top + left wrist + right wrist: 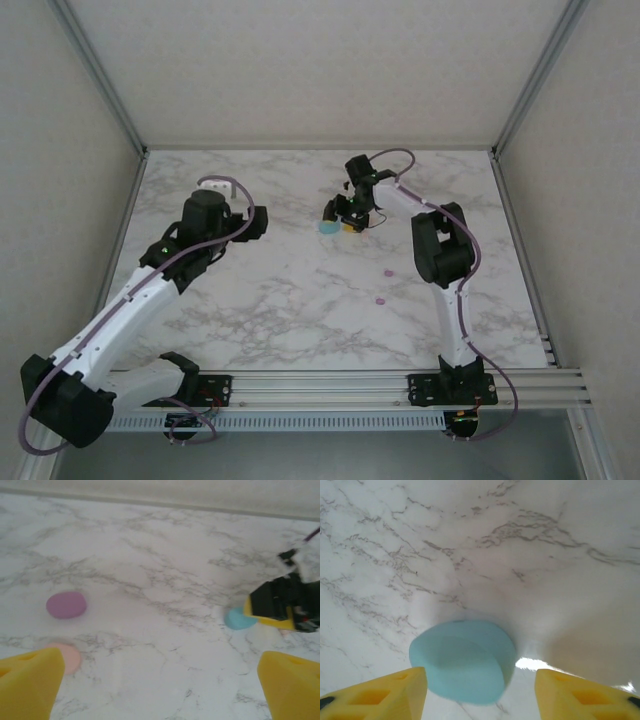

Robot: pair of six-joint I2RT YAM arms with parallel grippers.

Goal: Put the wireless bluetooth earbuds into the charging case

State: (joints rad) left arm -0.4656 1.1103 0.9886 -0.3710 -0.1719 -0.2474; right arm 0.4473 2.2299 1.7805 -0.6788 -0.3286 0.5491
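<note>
Teal charging case (pixel 462 660) lies, apparently closed, between the wide-spread, empty right fingers (pixel 385 695).

No text, labels, brands, numbers or signs can be read anywhere.

Marble table (pixel 300 320) w/ teal case (pixel 327 227), purple case (pixel 66 604), peach case (pixel 71 656), pink earbuds (pixel 388 271).

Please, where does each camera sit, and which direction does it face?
Top external: above and behind the arms, looking down on the marble table; both arms show, bases nearest.
Left wrist: on the left arm, looking low across the table past the open left gripper toward the right gripper.
Right wrist: on the right arm, looking down between its yellow fingers.
Shared: all three show the teal case.
</note>
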